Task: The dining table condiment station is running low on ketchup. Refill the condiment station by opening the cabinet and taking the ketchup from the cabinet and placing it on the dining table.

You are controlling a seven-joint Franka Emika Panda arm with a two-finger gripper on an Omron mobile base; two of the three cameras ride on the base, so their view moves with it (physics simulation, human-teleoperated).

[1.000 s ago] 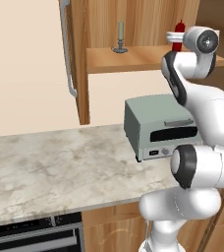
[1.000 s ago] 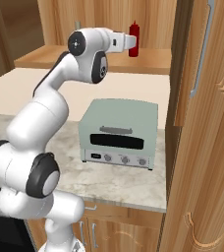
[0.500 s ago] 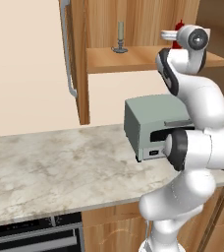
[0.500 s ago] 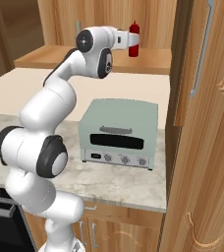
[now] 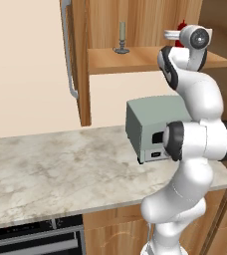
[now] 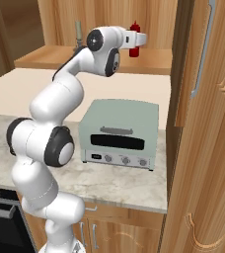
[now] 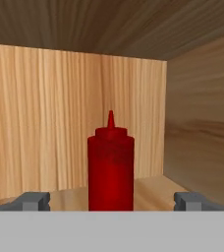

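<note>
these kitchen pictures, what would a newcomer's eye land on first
First, the white arm reaching up into the open cabinet, its open gripper level with the red ketchup, which stands upright on the shelf between the fingertips. Next, the pale green toaster oven on the marbled counter below, and the grey candlestick further left on the shelf.

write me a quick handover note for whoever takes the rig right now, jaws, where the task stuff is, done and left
Gripper: jaws wide open, holding nothing, level with the ketchup, which stands centred between the two fingertips in the hand view.
Ketchup: upright on the cabinet shelf, near the right rear corner; not yet gripped.
Cabinet: doors open. A grey candlestick stands further left on the same shelf.
Below: a toaster oven on the marbled counter.
Done: cabinet opened, gripper lined up on the bottle.
Left: close on the ketchup, lift it out, take it to the dining table and set it down.
</note>
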